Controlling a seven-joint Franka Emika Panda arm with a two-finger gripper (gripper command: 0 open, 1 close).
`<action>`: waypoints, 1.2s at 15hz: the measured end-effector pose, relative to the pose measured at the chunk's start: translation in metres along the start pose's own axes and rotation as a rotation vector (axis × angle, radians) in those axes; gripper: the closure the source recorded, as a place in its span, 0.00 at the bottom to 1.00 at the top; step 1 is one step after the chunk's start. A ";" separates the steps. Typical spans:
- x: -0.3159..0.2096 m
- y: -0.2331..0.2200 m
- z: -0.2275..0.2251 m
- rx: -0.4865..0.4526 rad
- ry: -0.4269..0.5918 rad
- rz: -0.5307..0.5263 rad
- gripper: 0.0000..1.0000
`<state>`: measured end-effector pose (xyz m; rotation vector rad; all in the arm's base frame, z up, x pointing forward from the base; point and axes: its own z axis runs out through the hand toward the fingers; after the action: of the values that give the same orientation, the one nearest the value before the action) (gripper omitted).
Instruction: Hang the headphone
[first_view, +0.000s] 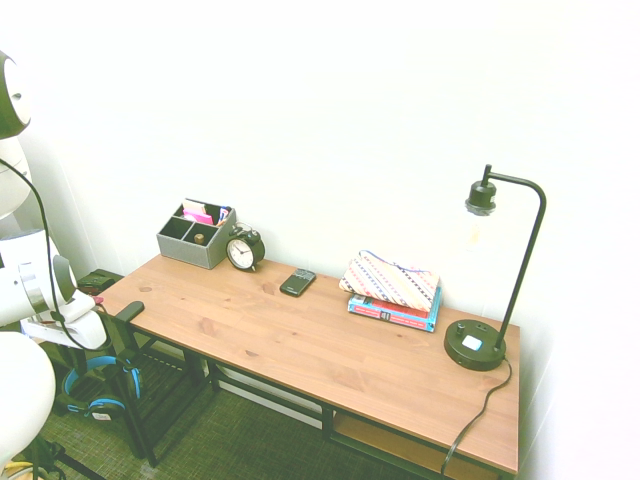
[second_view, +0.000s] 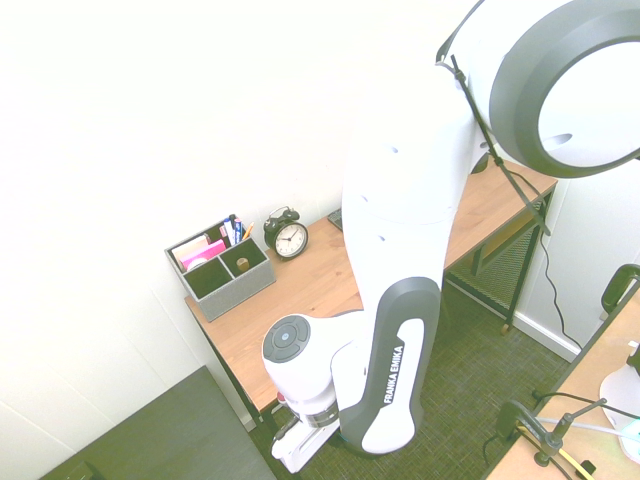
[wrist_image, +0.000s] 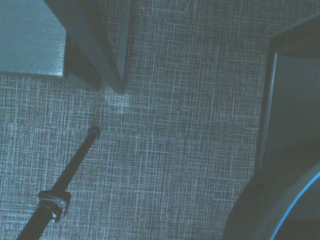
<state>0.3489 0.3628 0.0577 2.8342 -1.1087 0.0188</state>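
Observation:
The headphone, blue and black, hangs in the air just off the left end of the wooden desk, below the desktop's level and above the carpet. My gripper is right above its headband and appears shut on it; the fingers themselves are hidden behind the white wrist. In the wrist view a black ear cup with a blue ring rises from the bottom right corner, over grey carpet. The second exterior view shows only the gripper's white body low beside the desk's end; the headphone is hidden there.
A short dark peg-like piece sits at the desk's left corner, close to the wrist. The desk carries a grey organiser, an alarm clock, a phone, books under a patterned pouch and a black lamp. A dark desk leg stands nearby.

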 end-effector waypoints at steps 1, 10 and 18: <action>0.001 0.000 0.000 0.000 0.000 0.000 0.00; 0.000 0.002 -0.012 0.024 0.000 0.018 0.00; 0.071 0.068 -0.153 0.094 -0.032 -0.073 0.00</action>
<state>0.3593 0.2796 0.2190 2.9665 -1.0365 0.0212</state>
